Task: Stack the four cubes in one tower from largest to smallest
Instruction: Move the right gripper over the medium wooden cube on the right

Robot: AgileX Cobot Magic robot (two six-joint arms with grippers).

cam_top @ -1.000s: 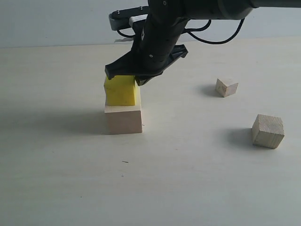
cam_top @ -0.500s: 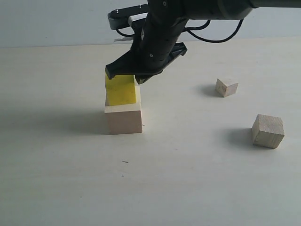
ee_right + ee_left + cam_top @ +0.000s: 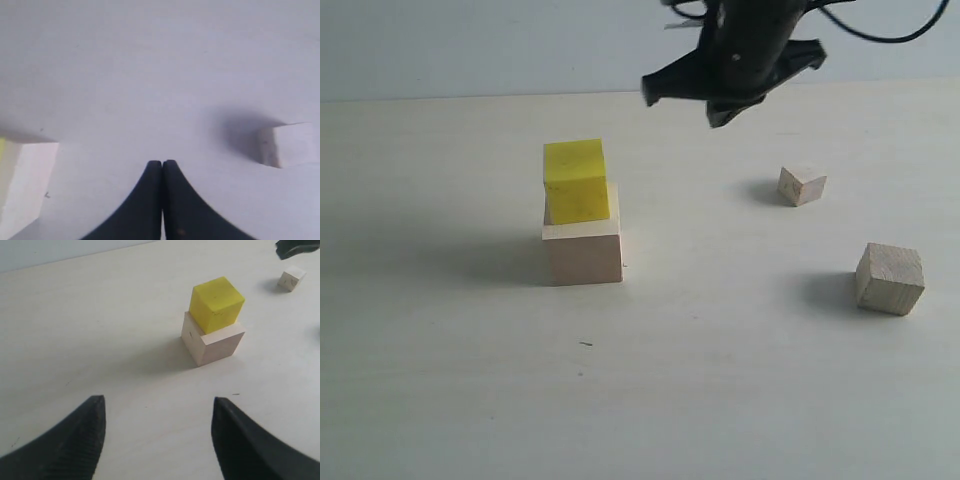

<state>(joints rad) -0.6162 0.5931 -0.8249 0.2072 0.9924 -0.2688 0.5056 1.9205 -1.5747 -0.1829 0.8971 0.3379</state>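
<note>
The tower (image 3: pixel 580 222) is two blocks high: a smooth yellow cube (image 3: pixel 576 180) sits crooked on the big pale wooden cube (image 3: pixel 583 255). The right pincer (image 3: pixel 162 163) is clenched tight on nothing. The tower is below it on one side, the small wooden cube (image 3: pixel 802 185) on the other, the grainy middle cube (image 3: pixel 889 278) farther off. The left pincer (image 3: pixel 159 402) gapes wide and empty, tower ahead of it. Before, the right pincer was down on the yellow cube; now it is lifted away.
</note>
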